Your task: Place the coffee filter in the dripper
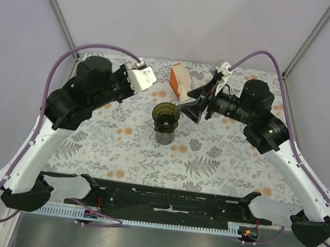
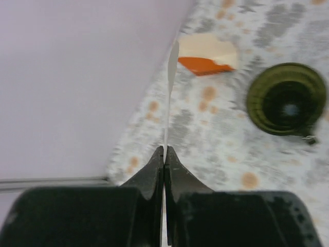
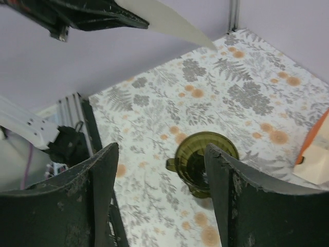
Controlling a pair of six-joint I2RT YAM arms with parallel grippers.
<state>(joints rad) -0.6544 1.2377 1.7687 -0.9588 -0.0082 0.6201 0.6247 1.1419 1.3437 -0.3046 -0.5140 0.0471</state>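
The left tool (image 2: 165,154) is pressed shut on the coffee filter (image 3: 169,23). It pinches the thin white paper at one edge. The filter is up in the air, over the far left part of the table (image 1: 219,164). It is flat, not opened into a cone.

The right tool (image 3: 160,149) has its two fingers wide apart and holds nothing. It hangs just beside the dripper (image 1: 166,115), on its right side.

The dripper stands near the middle of the table, a little toward the far edge. Its bowl is empty. So the filter is picked up, but it is not in the dripper yet.

The next move looks like this: the left arm holds the filter up in the air to the right tool, which closes on it as the left tool opens. The paper is thin and bends easily, so it may need to be opened or pushed down to sit well. The right tool is close enough to help.

Counting: one coffee filter, one dripper, one orange-and-cream pack (image 1: 180,81) near the middle of the far edge, and two tools.
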